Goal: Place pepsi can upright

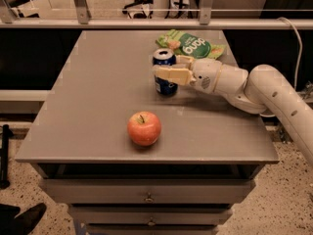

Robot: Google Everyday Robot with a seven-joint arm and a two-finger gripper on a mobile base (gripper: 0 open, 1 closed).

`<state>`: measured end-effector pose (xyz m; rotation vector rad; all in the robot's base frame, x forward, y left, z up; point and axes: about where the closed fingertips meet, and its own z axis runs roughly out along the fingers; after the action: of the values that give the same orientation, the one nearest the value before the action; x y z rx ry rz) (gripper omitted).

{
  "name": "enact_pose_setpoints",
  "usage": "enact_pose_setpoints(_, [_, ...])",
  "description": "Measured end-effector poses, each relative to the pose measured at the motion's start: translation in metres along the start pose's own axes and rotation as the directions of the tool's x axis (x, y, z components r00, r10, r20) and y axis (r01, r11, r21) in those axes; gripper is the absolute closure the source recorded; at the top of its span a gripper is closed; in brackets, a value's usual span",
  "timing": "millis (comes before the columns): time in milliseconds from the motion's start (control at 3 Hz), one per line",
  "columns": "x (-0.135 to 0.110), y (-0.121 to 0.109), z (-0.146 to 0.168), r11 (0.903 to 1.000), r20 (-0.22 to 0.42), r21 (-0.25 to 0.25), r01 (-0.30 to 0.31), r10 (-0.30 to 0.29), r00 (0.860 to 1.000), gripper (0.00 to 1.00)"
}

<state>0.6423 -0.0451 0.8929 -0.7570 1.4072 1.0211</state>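
Observation:
The pepsi can (pixel 164 84) is dark blue with a silver top. It stands upright on the grey table (pixel 98 97), right of centre and toward the back. My gripper (pixel 166 71) reaches in from the right and is opening around the can, its tan fingers (pixel 173 75) across the can's middle. The white arm (pixel 264 92) stretches away to the right edge of the view.
A red apple (pixel 144 128) sits near the table's front edge, in front of the can. A green snack bag (pixel 190 45) lies at the back, just behind the gripper. Drawers (pixel 146 197) are below the tabletop. A railing runs behind the table.

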Motion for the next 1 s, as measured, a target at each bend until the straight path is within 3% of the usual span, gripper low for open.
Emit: enact_pose_setpoints(1000, [0.0037, -0.0067, -0.0215, 1.0000, -0.048, 0.006, 0.003, -0.002, 0.999, 0.15])
